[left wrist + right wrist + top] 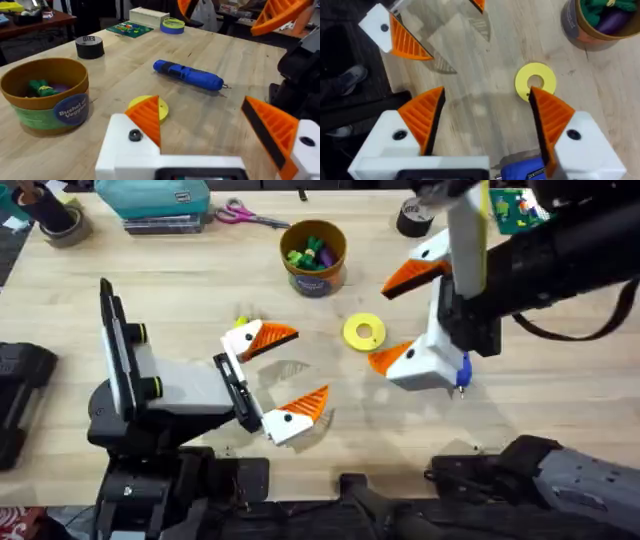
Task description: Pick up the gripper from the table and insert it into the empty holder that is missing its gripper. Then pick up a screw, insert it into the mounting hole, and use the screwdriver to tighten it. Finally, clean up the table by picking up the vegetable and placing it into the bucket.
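My left gripper stands open low over the table's middle, each white holder carrying an orange ribbed pad. My right gripper hangs open above a flat yellow disc, and both of its white mounts also bear orange pads. The blue screwdriver lies flat on the wood, its end showing under the right gripper's body. The brown-orange bucket stands at the back with green and purple toys inside. A tiny yellow-green bit, perhaps the vegetable, peeks out beside the left gripper's far finger. A loose gripper and a loose screw are out of view.
A black tape roll and a green circuit board sit at the back right. Scissors, a teal case and another tape roll line the back left. Bare wood lies between the grippers and the front edge.
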`<state>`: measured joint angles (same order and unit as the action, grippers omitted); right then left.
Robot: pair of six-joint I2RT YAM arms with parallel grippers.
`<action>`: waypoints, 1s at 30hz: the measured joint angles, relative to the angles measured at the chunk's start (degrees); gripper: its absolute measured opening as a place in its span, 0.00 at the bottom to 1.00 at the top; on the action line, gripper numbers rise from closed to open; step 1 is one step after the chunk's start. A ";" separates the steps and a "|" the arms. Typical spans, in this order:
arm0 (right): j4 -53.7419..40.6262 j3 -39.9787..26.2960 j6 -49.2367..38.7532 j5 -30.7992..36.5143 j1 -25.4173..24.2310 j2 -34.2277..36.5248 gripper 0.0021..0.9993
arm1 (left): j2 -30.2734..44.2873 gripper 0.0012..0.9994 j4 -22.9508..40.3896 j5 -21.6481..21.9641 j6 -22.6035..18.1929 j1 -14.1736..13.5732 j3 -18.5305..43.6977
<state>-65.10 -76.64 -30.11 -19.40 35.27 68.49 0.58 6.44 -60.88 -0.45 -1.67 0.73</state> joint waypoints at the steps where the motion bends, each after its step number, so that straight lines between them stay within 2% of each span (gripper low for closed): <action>1: 0.00 0.00 0.00 0.00 0.00 0.00 1.00 | 0.00 0.99 0.00 0.00 -0.02 -0.01 0.00; 5: 0.00 0.00 0.00 0.00 0.00 0.00 1.00 | 0.00 0.99 0.00 0.00 -0.02 -0.02 0.00; 6: 0.00 0.00 0.00 0.00 0.00 0.00 1.00 | 0.00 0.95 0.00 -0.04 0.04 0.00 0.00; 11: 0.00 0.00 -0.02 0.00 0.00 0.00 1.00 | 0.00 0.15 0.00 -0.01 0.00 -0.01 0.00; 12: 0.00 0.00 0.02 0.00 0.00 0.00 1.00 | 0.00 0.05 0.00 0.00 -0.22 0.00 0.00; 13: 0.05 0.00 0.07 0.00 0.00 0.00 1.00 | 0.00 0.02 0.00 0.00 -0.28 0.00 0.00; 16: 0.91 0.00 2.87 1.22 0.02 0.00 1.00 | 0.00 0.02 0.00 -0.02 -0.24 0.00 0.00; 19: 1.33 0.00 8.13 5.27 0.02 0.00 1.00 | 0.00 0.02 0.00 0.00 -0.22 -0.02 0.00; 25: 1.29 0.00 20.52 17.98 -0.49 -0.41 1.00 | 0.00 0.02 0.00 0.00 -0.22 0.00 0.00; 30: -0.18 -0.02 29.53 27.78 -4.75 -2.54 1.00 | 0.00 0.02 0.00 0.00 -0.23 -0.01 0.00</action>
<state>-65.28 -76.66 -0.57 8.38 30.51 65.95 0.58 6.44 -60.88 -0.68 -1.68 0.73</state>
